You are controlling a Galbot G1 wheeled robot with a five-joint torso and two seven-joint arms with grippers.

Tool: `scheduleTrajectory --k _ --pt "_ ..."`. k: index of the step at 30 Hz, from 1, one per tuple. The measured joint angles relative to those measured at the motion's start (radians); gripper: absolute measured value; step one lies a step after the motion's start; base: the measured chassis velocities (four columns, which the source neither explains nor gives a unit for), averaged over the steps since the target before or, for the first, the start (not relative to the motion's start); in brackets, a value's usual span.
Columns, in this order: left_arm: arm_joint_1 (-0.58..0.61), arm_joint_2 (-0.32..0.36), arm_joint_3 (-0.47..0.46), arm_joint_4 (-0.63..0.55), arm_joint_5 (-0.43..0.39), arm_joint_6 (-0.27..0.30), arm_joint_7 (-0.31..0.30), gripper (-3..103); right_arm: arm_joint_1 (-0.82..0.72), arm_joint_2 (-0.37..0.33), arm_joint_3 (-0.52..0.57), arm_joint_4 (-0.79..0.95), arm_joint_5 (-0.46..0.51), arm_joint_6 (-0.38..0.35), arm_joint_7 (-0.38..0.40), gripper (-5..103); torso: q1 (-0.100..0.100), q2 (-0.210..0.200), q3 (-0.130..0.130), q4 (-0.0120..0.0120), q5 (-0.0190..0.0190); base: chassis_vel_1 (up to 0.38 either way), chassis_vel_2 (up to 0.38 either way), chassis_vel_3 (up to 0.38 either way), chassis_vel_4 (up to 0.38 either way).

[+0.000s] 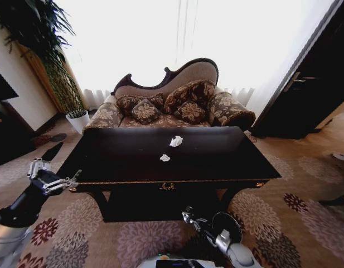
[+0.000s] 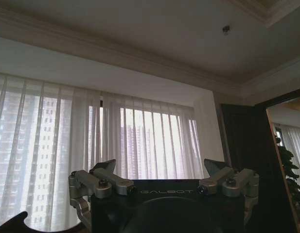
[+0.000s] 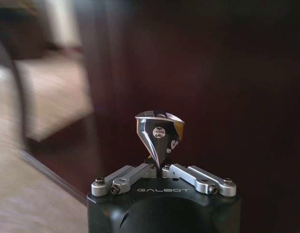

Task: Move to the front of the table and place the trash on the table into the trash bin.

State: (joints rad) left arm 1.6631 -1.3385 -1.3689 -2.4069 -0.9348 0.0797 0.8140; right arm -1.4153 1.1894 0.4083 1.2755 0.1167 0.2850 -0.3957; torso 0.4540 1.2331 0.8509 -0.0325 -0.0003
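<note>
R claw (image 3: 161,162) low before the table (image 1: 216,162), pinched on a shiny foil wrapper (image 3: 159,133). L claw (image 1: 56,181) up by table's left corner, spread wide. Two paper scraps (image 1: 175,141) lie beyond both.

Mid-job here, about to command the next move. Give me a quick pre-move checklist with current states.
1. Right claw gripping the wrapper: ok, shut on it.
2. Left claw free: ok, open, empty, raised beside the table.
3. Robot squared to the table front: ok, gold emblem centred ahead.
4. Tabletop cleared of trash: not ok, far paper scrap and near paper scrap lie on it.
5. Trash bin lined up under the wrapper: cannot tell.
</note>
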Motion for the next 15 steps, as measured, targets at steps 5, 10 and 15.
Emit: scheduleTrajectory --k 5,10,15 --pt "0.005 -0.004 -0.001 -0.006 -0.001 -0.001 0.001 100 0.027 -0.009 -0.004 -0.076 -0.006 -0.077 0.152 0 0.0 0.0 0.0 0.0 0.0001 0.0 0.0 0.0 0.0" --pt "0.01 -0.006 -0.002 -0.011 -0.001 -0.003 0.003 100 0.051 -0.025 0.0 -0.144 -0.012 -0.14 0.238 0 0.0 0.0 0.0 0.0001 0.0003 0.0 0.0 0.0 0.0" --pt "0.015 -0.004 -0.008 -0.014 -0.003 -0.004 0.003 100 0.082 -0.062 0.005 -0.246 -0.018 -0.18 0.302 0 0.0 0.0 0.0 0.0 0.0 0.0 0.0 0.0 0.0"
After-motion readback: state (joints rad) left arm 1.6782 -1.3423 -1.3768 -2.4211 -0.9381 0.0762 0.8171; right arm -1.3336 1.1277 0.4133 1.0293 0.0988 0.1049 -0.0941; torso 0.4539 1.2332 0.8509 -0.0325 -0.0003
